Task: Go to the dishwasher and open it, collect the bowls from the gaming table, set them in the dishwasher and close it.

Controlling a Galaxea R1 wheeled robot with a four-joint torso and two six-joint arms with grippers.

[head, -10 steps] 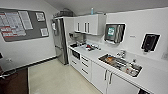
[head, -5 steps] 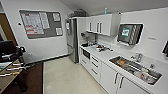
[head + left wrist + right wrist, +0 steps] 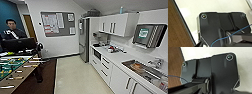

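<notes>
The gaming table [image 3: 15,73], with its green field and rods with handles, stands at the near left in the head view. I cannot make out any bowls on it. Under the white counter [image 3: 117,58], a dark-fronted built-in unit [image 3: 97,54] sits among white drawers; I cannot tell whether it is the dishwasher. The left wrist view looks down past the arm's dark plate at pale floor [image 3: 218,6] and brown carpet [image 3: 176,31]. The right wrist view gives the same pale and brown ground.
A steel fridge [image 3: 83,40] stands at the counter's far end, a sink [image 3: 142,68] at its near end. White wall cabinets [image 3: 117,25] and a paper towel dispenser hang above. A person [image 3: 12,30] sits behind a dark monitor [image 3: 18,45] beyond the gaming table. Pale floor [image 3: 75,77] runs ahead.
The camera has turned left and moved forward: fridge and counter have slid right in the picture, and the gaming table and the person have come into view at left.
</notes>
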